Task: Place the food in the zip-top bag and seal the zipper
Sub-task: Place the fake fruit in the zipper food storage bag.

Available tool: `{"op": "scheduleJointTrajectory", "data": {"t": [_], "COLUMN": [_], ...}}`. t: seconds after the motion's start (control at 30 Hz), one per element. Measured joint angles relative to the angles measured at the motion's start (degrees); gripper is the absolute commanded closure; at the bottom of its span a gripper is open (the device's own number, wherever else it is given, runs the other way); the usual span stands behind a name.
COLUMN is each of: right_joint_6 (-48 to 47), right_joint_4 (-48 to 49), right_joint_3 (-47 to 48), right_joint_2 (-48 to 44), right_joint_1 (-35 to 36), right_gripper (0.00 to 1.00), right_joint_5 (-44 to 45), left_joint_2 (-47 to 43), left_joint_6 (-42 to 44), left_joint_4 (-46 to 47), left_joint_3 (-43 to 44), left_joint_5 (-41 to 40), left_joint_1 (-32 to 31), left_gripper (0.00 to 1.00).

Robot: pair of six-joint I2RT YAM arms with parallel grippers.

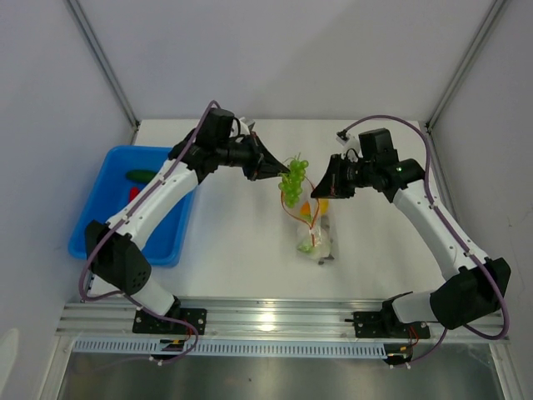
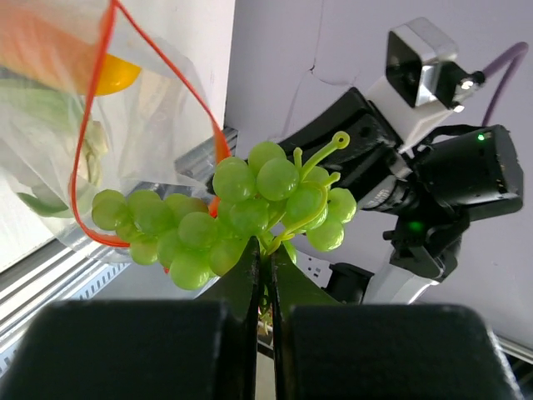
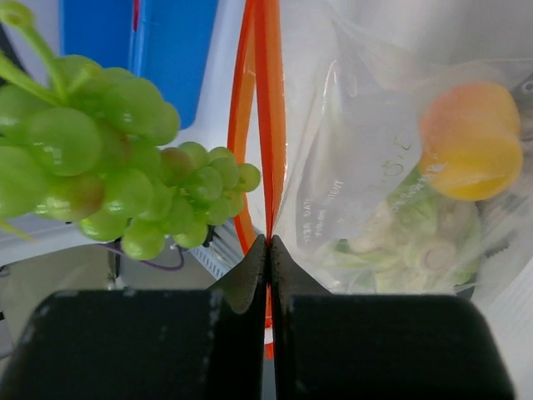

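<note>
Bagged orange-yellow piece (image 3: 470, 146), leafy vegetable (image 3: 400, 250); clamping grape bunch (image 2: 250, 208) in left gripper (image 2: 266, 247), zipper (image 3: 268, 125) in right gripper (image 3: 268, 242) mid-frame; yet to bag cucumber (image 1: 140, 176), chili (image 1: 133, 193) far left, and seal.

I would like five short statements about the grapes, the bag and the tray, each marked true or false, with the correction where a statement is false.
1. The left gripper is shut on the grape bunch. True.
2. The grape bunch lies at the bottom of the zip-top bag. False: it hangs in the air at the bag's mouth.
3. The right gripper pinches the zipper. True.
4. The orange-yellow piece is in the blue tray. False: it is inside the bag, next to the leafy vegetable.
5. The cucumber lies in the blue tray. True.
</note>
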Motion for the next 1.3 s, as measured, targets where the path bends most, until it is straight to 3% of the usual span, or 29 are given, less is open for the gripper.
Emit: {"op": "scheduleJointTrajectory", "data": {"t": [0.3,0.9,1.03,1.07,1.13,1.17,1.3], "right_joint_6": [1.5,2.1,2.1,2.1,2.1,2.2,2.2], "right_joint_4": [0.5,0.5,0.5,0.5,0.5,0.6,0.8], "right_joint_3": [0.0,0.0,0.0,0.0,0.0,0.0,0.0], "right_joint_2": [0.0,-1.1,-1.3,-1.3,-1.3,-1.3,-1.4], "right_joint_1": [-0.5,-2.5,-2.9,-2.9,-2.9,-2.9,-2.9], "right_gripper": [1.00,1.00,1.00,1.00,1.00,1.00,1.00], "right_joint_5": [-6.1,-6.3,-6.3,-6.3,-6.3,-6.3,-6.3], "left_joint_2": [4.1,5.2,5.2,5.2,5.2,5.2,5.2], "left_joint_6": [1.5,4.6,5.6,5.9,6.5,6.6,7.3], "left_joint_4": [0.3,-0.6,-1.7,-1.9,-2.4,-2.5,-2.9], "left_joint_3": [-1.6,-7.4,-7.6,-7.6,-7.6,-7.6,-7.6], "left_joint_5": [0.3,0.4,0.2,0.2,0.2,0.2,0.2], "left_joint_1": [-1.8,-2.6,-2.6,-2.6,-2.6,-2.6,-2.7], "left_gripper": [0.99,0.98,0.77,0.63,0.52,0.40,0.21]}}
